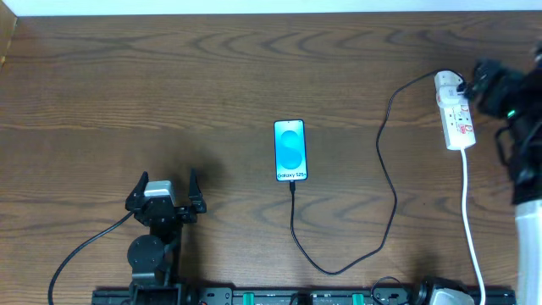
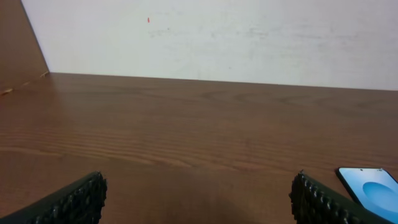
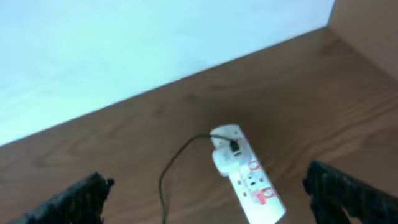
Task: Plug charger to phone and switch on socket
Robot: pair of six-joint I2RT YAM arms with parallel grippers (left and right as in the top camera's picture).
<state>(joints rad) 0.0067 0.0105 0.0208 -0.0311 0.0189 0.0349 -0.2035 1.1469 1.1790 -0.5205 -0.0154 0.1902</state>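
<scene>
The phone (image 1: 290, 150) lies face up mid-table, its screen lit blue; its corner shows in the left wrist view (image 2: 372, 188). The charger (image 1: 388, 182), a thin black cable, meets the phone's near edge, loops toward the front and runs up to the white plug on the socket (image 1: 455, 114). My right gripper (image 3: 208, 190) hovers open above the socket (image 3: 252, 183), with red switch marks showing between its fingers. My left gripper (image 1: 166, 191) rests open near the front left, well apart from the phone, nothing between its fingers (image 2: 305, 196).
A white cord (image 1: 471, 220) runs from the socket down the right side and out of view past the front edge. The right arm (image 1: 521, 144) fills the right edge. A white wall (image 2: 211, 34) rises behind the table.
</scene>
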